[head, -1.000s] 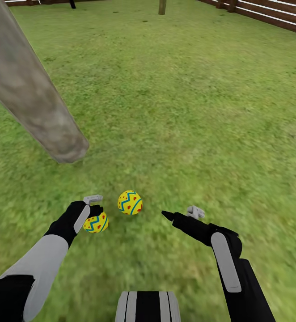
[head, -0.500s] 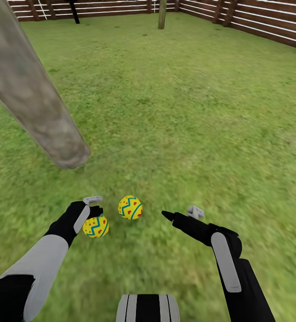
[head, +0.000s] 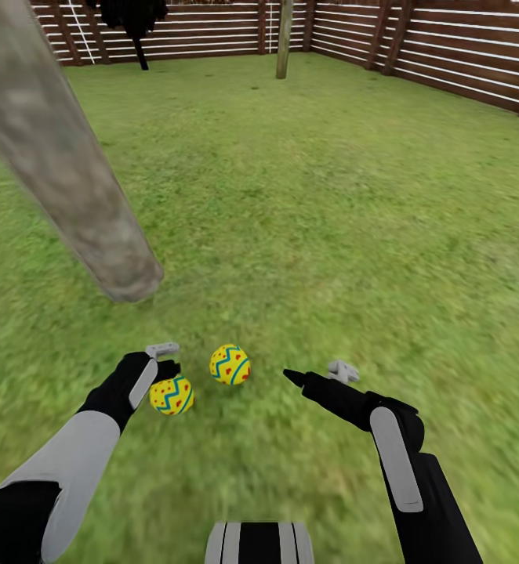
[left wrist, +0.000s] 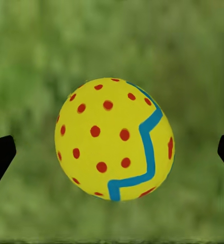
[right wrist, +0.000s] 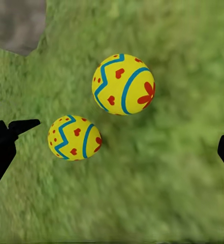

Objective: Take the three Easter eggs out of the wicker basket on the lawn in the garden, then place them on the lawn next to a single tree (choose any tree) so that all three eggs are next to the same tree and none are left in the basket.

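Fenced back garden, simulated: wide mottled green grass lawn point(head: 330, 219), brown horizontal-slat wooden fence point(head: 448, 63) along far edge & right side, thick grey-brown mottled tree trunk point(head: 63, 172), black cone-shaped tree point(head: 134, 19) by fence.

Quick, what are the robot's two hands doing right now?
Left gripper: open, around the yellow red-dotted egg without touching it.
Right gripper: open, holding nothing.

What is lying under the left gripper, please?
One Easter egg lies on the lawn under the left gripper, between its open fingers, touching neither. The grass directly beneath the egg is covered by it.
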Robot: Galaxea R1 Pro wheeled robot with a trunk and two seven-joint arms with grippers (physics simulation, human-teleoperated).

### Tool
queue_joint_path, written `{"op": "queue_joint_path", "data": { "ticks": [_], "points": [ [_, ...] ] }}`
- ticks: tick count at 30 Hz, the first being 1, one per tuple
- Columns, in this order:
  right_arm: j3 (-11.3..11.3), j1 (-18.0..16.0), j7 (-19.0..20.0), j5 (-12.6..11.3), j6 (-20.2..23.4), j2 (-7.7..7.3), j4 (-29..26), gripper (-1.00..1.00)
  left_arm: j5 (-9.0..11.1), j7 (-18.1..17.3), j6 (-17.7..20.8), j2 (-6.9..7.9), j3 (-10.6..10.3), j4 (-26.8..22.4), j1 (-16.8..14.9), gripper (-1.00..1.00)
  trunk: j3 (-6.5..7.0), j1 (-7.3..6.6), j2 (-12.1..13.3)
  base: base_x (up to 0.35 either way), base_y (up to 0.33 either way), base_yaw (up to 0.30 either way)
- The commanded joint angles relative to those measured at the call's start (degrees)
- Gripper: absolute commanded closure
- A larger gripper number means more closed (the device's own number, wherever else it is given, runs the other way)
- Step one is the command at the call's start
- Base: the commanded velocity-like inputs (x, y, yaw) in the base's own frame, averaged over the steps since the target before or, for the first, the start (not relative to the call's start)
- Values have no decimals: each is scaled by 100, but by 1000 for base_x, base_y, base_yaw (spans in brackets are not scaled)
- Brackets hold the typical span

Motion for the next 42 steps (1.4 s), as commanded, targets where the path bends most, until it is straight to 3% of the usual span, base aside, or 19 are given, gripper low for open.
{"op": "queue_joint_path", "data": {
  "ticks": [1,17,42],
  "points": [
    [-12,-3,-4,-13,31,6,-4,-100,60,43,21,2,-10,-10,-1,-100,19,-6,0,-241,0,0],
    [-19,-3,-9,-5,31,7,-4,-100,53,52,21,2,-18,-41,-1,-100,374,-47,21,-154,0,9],
    [-12,-3,-37,4,31,7,4,-100,49,67,29,2,-12,-43,-1,-100,929,-111,55,-324,0,272]
  ]
}}
